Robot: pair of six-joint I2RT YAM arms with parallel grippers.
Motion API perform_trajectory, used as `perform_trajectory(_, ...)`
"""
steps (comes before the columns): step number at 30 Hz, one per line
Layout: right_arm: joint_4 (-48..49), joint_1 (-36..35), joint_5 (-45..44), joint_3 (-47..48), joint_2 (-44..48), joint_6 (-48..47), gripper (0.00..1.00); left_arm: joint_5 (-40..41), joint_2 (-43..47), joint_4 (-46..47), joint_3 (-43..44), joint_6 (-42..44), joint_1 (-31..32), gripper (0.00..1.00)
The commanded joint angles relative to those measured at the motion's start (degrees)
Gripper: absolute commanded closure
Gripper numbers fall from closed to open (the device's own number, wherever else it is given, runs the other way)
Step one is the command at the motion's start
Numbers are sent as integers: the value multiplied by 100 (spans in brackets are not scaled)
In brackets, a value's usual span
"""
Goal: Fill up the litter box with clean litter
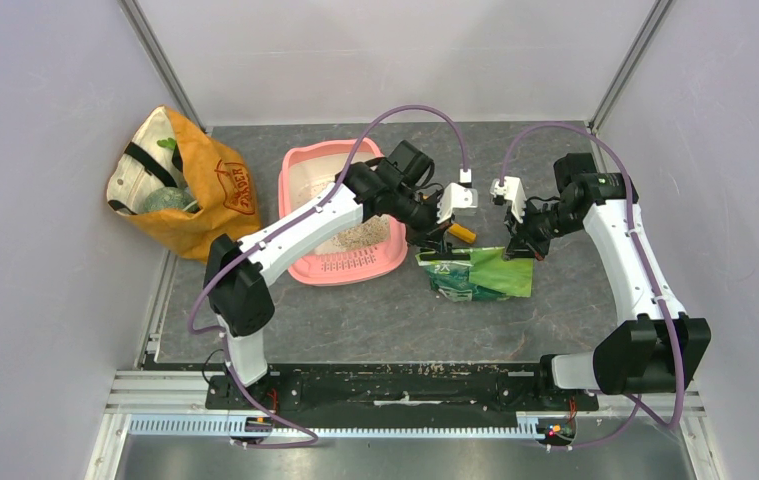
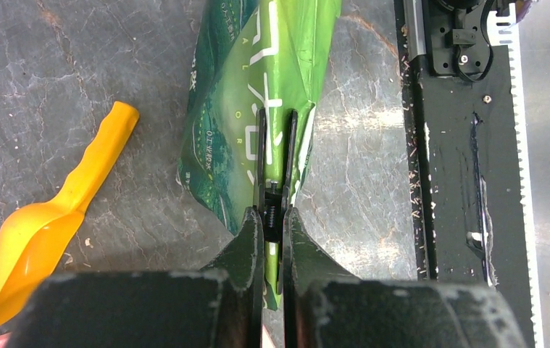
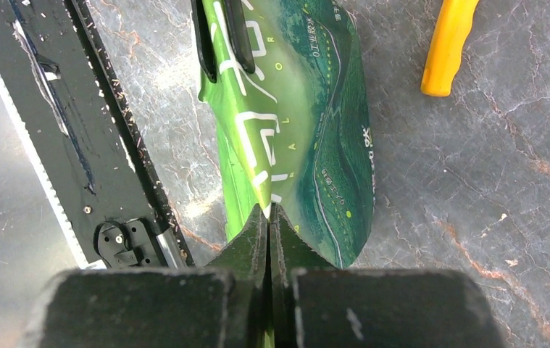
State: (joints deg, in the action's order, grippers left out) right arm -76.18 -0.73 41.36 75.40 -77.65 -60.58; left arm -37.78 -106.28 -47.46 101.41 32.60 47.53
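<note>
- The left gripper (image 2: pixel 277 116) is clenched on one end of the green foil bag (image 2: pixel 232 101), with the black clip on the foil's edge pinched between its jaws.
- The right gripper (image 3: pixel 268 209) is clenched just as tightly on the opposite end of the same bag. Straight ahead of its tips, at the far end of the foil, the prongs of the black clip can be seen.
- The bag's long axis therefore runs from one pincer to the other, slung between them. I cannot tell whether it is clear of the table, nor which end is the mouth.
- The litter box (image 1: pixel 292 172) lies on the outer side of the left gripper (image 1: pixel 442 244), away from the right gripper (image 1: pixel 521 246). Its long axis is roughly square to the bag's.
- The left arm is much the nearer, and its forearm crosses above the box. The right gripper has the whole length of the bag between it and the box.
- Some litter (image 1: pixel 360 237) already lies in the end of the box by the slotted lip, but it is a thin patch and far from a fill.
- My judgement is that the coming move turns on opening both grippers to let go of the bag.
- The orange scoop (image 2: pixel 54 217) lies loose just beside the bag, held by neither gripper.
</note>
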Motion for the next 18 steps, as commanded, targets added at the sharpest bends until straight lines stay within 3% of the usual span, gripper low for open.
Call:
perform_trajectory(1,42,38,389,72,134,-77,100,141,-155,-202,209,173,72,98)
perform_trajectory(4,33,37,405,85,111,-69,100,214,-208,-265,343,74,94,92)
perform_trajectory(10,14,38,425,90,114,-50,100,208,-136,-281,459,-146,125,65)
perform_trajectory(18,7,38,403,89,95,9,100,215,210,-354,446,-337,116,41)
